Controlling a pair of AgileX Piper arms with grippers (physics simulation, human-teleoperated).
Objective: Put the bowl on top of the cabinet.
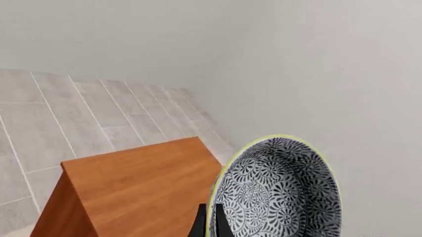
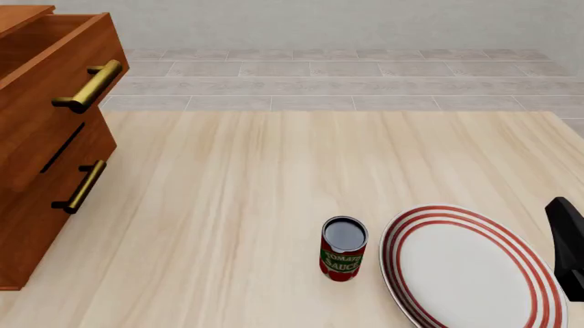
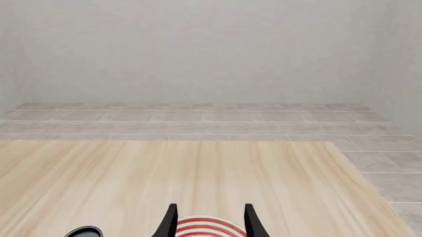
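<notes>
Front view, 9 to 10 o'clock: cabinet, reddish-brown wood, two brass bar handles, upper drawer standing pulled out. Its top runs off the frame edge. Table pale wood.

5 o'clock of centre: tomato sauce can upright, lid off or dark on top. Just beside it toward 3 o'clock, plate, flat, white, red rings. Can and plate close; cannot tell if they touch.

Far 4 o'clock edge: dark part of the right arm only. Right wrist view shows right gripper with fingers spread, nothing between them, plate rim beneath.

Bowl absent from front view. Left wrist view has it: bowl held up in the air, tipped so its inside faces the camera, the cabinet's flat top panel just beside and beyond it. Left gripper pinching the bowl's rim, dark fingertips either side of the wall.

Step in hand, by my reading: carry phase, bowl lifted and near the cabinet top, not yet set down. Next move calls for bringing it over the panel, levelling it base-down, lowering until it sits, then letting go well in from the edge.

Bowl's look: small, deep, round; white ground crowded with dark blue-grey floral swirls; thin pale yellow rim.
</notes>
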